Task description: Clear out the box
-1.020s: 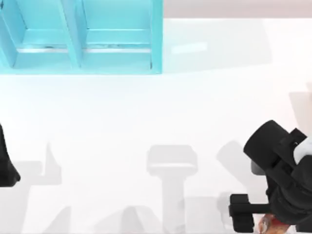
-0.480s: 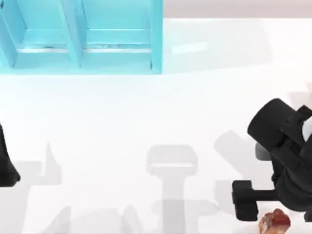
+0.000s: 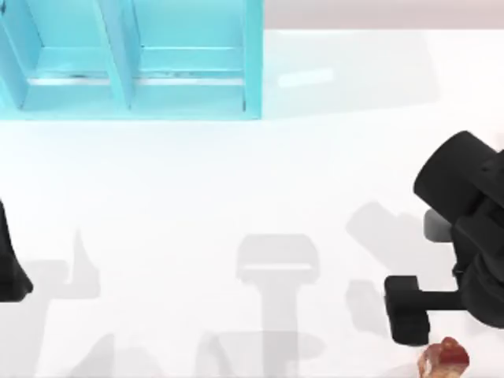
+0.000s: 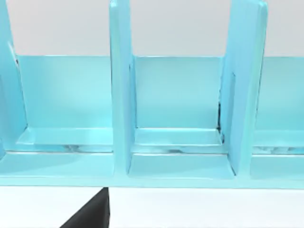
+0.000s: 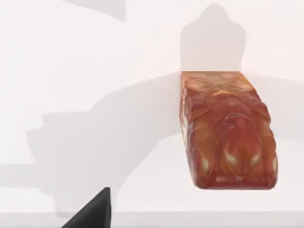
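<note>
The light-blue box (image 3: 130, 59) stands at the table's far left, split by upright dividers into compartments; those I see in the top view and in the left wrist view of the box (image 4: 175, 142) hold nothing. A reddish-brown loaf-shaped item (image 3: 445, 358) lies free on the white table at the near right edge, and fills much of the right wrist view (image 5: 225, 128). My right gripper (image 3: 409, 311) hovers open just beside and behind it, not touching it. My left arm (image 3: 12, 264) is parked at the left edge.
The white table (image 3: 236, 181) stretches bare between the box and the right arm, crossed only by grey shadows. The right arm's black body (image 3: 465, 189) rises along the right edge.
The right gripper has drawn back from the near edge toward the far right, uncovering the reddish-brown item, which stays lying on the table. The left arm has not moved.
</note>
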`<state>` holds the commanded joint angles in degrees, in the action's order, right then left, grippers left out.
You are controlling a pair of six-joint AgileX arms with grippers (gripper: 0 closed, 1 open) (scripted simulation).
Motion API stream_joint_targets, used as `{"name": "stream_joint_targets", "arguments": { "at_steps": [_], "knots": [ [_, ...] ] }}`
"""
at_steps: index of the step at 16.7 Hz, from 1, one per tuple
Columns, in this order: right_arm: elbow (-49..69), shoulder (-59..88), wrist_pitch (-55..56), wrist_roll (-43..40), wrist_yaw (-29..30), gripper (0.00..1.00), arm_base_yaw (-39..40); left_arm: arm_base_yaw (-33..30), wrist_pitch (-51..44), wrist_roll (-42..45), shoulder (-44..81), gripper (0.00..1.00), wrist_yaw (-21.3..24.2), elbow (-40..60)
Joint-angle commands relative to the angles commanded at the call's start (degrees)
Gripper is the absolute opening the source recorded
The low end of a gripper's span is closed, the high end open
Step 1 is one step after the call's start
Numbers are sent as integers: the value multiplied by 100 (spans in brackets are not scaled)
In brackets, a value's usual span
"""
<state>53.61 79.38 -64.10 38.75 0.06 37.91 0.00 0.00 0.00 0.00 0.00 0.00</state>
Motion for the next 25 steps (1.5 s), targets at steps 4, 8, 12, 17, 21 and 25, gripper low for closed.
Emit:
{"name": "stream_joint_targets", "arguments": {
  "at_steps": [4, 8, 12, 17, 21, 25],
  "knots": [
    [182, 220, -110, -190, 2, 100, -188, 0, 0, 0, 0, 100, 0, 0],
    [1204, 1041, -543, -1181, 6, 100, -1182, 0, 0, 0, 0, 100, 0, 0],
    [2598, 1956, -963, -2818, -3, 100, -2839, 0, 0, 0, 0, 100, 0, 0],
    [4315, 2949, -1384, -5073, -4, 100, -5098, 0, 0, 0, 0, 100, 0, 0],
    [5352, 3630, -1684, -6311, -2, 100, -6328, 0, 0, 0, 0, 100, 0, 0],
    [5658, 3878, -1776, -6620, -2, 100, -6636, 0, 0, 0, 0, 100, 0, 0]
  ]
}}
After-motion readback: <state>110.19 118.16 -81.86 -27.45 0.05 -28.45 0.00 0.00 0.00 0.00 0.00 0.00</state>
